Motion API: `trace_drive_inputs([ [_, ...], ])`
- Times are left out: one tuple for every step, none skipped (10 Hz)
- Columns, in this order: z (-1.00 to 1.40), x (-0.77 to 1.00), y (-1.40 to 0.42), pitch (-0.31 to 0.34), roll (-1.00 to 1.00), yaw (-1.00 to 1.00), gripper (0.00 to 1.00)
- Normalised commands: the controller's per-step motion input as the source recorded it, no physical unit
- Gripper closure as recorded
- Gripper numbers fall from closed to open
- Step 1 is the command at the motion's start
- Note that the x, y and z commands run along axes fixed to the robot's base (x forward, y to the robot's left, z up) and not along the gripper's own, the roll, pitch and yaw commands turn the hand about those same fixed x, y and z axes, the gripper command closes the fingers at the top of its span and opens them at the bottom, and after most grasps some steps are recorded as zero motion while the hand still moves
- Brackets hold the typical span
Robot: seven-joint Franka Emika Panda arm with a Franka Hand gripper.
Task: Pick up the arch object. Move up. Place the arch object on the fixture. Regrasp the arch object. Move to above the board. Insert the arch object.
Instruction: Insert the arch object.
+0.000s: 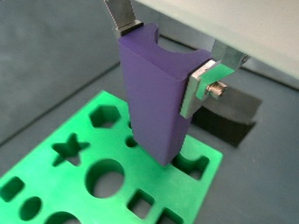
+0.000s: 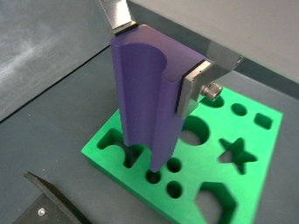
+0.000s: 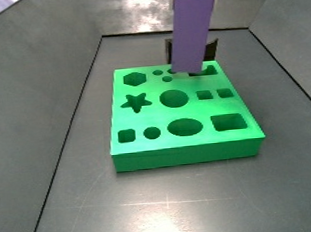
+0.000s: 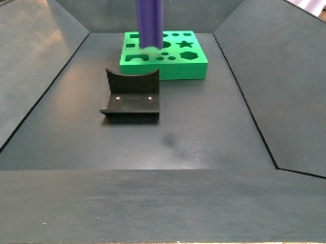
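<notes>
The arch object stands upright, purple and long, its lower end reaching down to the board at a cut-out near the edge closest to the fixture. In both wrist views its grooved end faces up between the fingers, so the long axis is vertical, which suits a straight downward push into the slot. Whether the tip is already inside the opening or just touching the rim, I cannot tell.

The gripper is clamped on the block's top end, 1 silver finger pressed flat against its side, the other behind it. Holding it high leaves the lower length free to enter.

In a side view the block rises out of the upper middle of the frame above the green board. In a side view the fixture sits bare, left of centre, just in front of the board, its job apparently done.
</notes>
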Motion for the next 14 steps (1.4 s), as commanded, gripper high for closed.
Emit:
trace_drive_inputs([
  [-0.47,1.00,0.25,-0.051,-0.11,-0.14,1.00],
  [-0.49,1.00,0.24,-0.043,-0.10,-0.14,1.00],
  [-0.44,1.00,0.31,-0.073,-0.14,-0.05,1.00],
  [-0.07,0.49,0.57,0.000,-0.32,-0.02,1.00],
  [-0.09,0.29,0.47,0.040,-0.16,0.07,1.00],
  [-0.29,0.37,0.37,0.000,-0.04,0.27,1.00],
  [-0.43,0.26,0.00,-0.146,0.00,0.33,1.00],
  [-0.30,0.01,-0.29,-0.141,0.12,0.19,1.00],
  [-0.03,-0.01,0.00,0.000,0.00,0.00,1.00],
  [-0.17,-0.09,-0.13,-0.064,0.06,0.08,1.00],
  [-0.15,-0.42,-0.21,-0.191,0.10,0.23,1.00],
  [-0.11,-0.52,-0.19,-0.274,0.08,0.31,1.00],
  [-0.10,-0.51,-0.23,-0.281,0.06,0.28,1.00],
  [-0.15,-0.27,-0.19,-0.229,0.00,0.22,1.00],
])
